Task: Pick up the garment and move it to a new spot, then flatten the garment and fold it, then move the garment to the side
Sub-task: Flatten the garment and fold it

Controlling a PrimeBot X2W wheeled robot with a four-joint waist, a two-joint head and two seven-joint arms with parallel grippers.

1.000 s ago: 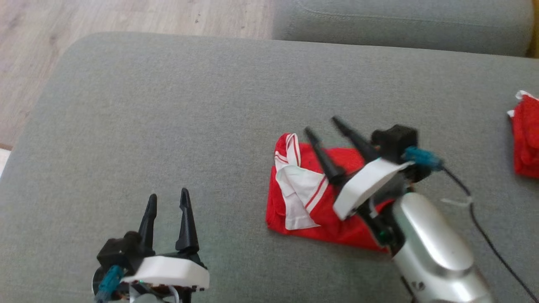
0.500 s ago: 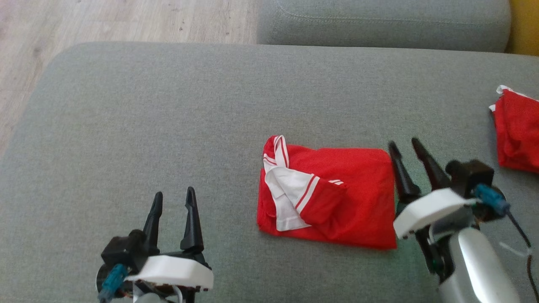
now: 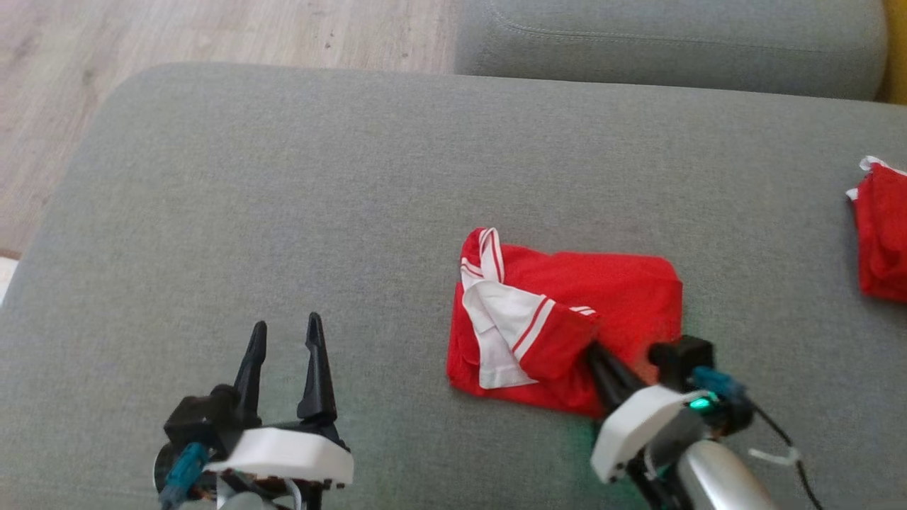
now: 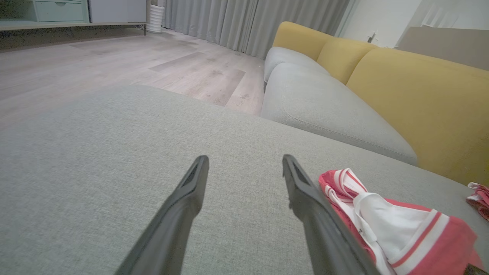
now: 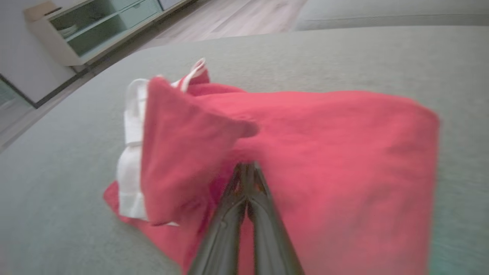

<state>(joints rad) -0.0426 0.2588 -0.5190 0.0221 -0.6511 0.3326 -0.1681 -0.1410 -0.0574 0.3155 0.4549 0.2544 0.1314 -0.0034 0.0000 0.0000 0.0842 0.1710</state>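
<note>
The garment (image 3: 623, 297) is a red shirt with white striped trim, folded into a rough rectangle on the grey cushion (image 3: 283, 198). My right gripper (image 3: 594, 350) comes in from the garment's near edge, and its tips disappear into the fabric beside the folded sleeve. In the right wrist view the two fingers of the right gripper (image 5: 246, 166) are pressed together, with the red garment (image 5: 344, 172) puckered at their tips. My left gripper (image 3: 285, 329) stands open over bare cushion, well left of the shirt. From the left wrist, the left gripper (image 4: 244, 160) is spread wide with the garment (image 4: 401, 236) at its right.
A second red cloth (image 3: 882, 241) lies at the cushion's far right edge. Another grey seat cushion (image 3: 666, 42) runs along the back, with yellow backrests (image 4: 420, 95) behind it. Wooden floor (image 3: 212, 28) lies beyond the cushion's left and far edges. A low cabinet (image 5: 95, 26) stands across the room.
My right gripper left the top of the garment, swung out to its right, then came to its near edge and shut. The left arm stayed put. The camera shifted slightly.
</note>
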